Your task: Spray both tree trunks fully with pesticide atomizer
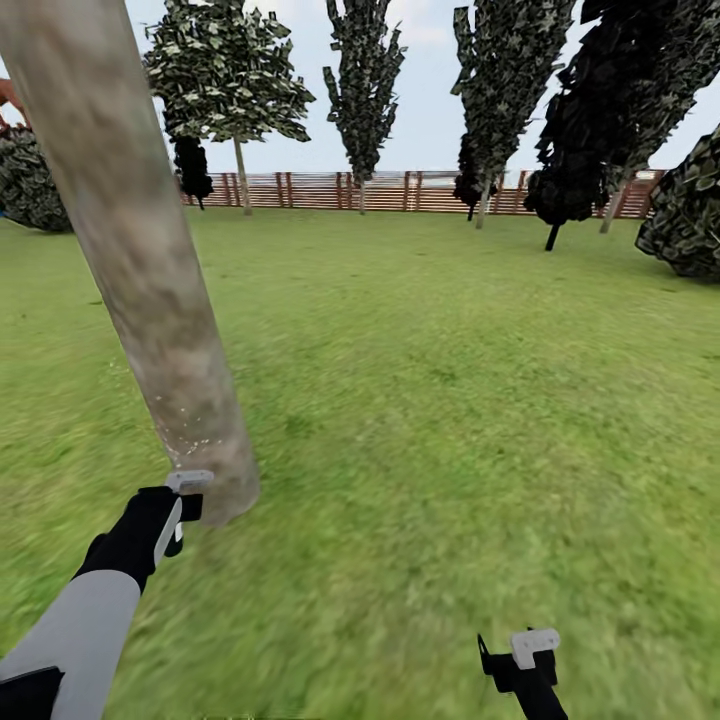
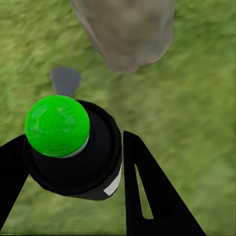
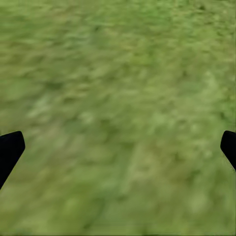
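Big green lawn (image 1: 450, 400) running out to a reddish-brown slat fence (image 1: 330, 190) at the far edge, with a row of trees along it, 1 with a pale thin trunk and leafy crown (image 1: 230, 70) at far left, the darker ones to the right cut off by the top of the frame. Near left, a fat mottled grey-tan tree trunk (image 1: 130, 250) leans across the head view, top cut off, tiny whitish specks (image 1: 195, 440) low on it. The left gripper (image 1: 182, 505) sits right at its base. The left wrist view shows its fingers (image 2: 157, 196) clamped around a black atomizer (image 2: 78, 162) with a bright green top; its white label is unreadable. The right gripper (image 1: 525, 660) hangs near right, fingers (image 3: 10, 150) spread wide, holding nothing over blurry grass.
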Robot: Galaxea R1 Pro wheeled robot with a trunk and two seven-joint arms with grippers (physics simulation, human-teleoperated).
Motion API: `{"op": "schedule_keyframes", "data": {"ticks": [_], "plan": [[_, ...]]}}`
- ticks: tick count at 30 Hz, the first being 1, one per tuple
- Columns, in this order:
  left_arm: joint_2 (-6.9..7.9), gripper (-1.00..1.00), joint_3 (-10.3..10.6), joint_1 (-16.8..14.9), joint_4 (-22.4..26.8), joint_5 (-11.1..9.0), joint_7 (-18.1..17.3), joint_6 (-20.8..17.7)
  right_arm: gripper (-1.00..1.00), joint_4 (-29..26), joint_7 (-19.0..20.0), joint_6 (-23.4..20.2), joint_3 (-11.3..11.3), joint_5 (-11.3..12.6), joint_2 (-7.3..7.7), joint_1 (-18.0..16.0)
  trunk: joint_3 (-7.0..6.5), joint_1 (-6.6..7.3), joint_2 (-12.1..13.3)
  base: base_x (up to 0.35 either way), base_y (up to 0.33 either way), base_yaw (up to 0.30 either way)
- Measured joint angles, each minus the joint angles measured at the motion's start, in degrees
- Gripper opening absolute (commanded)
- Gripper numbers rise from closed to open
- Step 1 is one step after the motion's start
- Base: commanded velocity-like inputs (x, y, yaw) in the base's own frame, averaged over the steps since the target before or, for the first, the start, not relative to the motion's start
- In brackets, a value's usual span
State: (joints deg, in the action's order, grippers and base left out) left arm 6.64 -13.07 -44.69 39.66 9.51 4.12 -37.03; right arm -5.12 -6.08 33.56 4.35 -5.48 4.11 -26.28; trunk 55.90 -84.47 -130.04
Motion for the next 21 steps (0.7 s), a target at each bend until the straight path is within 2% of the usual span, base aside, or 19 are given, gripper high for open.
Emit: {"op": "schedule_keyframes", "data": {"ticks": [7, 15, 21], "plan": [[-0.10, -1.00, 0.0, -0.1, 0.0, 0.0, 0.0, 0.0, 1.00, 0.0, 0.0, 0.1, 0.0, 0.0, 0.01, 0.0, 0.00, 0.01, 0.0, 0.037, -0.274, 0.029], [-0.10, -1.00, 0.0, -0.3, 0.0, 0.0, 0.0, 0.0, 1.00, -0.1, 0.0, 0.0, 0.0, 0.0, 0.01, 0.0, 0.00, 0.02, 0.0, 0.158, -0.265, 0.002], [-0.09, -1.00, 0.0, -0.2, -0.1, 0.1, 0.0, 0.0, 1.00, -0.1, 0.0, 0.0, 0.0, 0.0, 0.00, 0.0, 0.00, 0.02, 0.0, 0.173, -0.260, 0.210]]}}
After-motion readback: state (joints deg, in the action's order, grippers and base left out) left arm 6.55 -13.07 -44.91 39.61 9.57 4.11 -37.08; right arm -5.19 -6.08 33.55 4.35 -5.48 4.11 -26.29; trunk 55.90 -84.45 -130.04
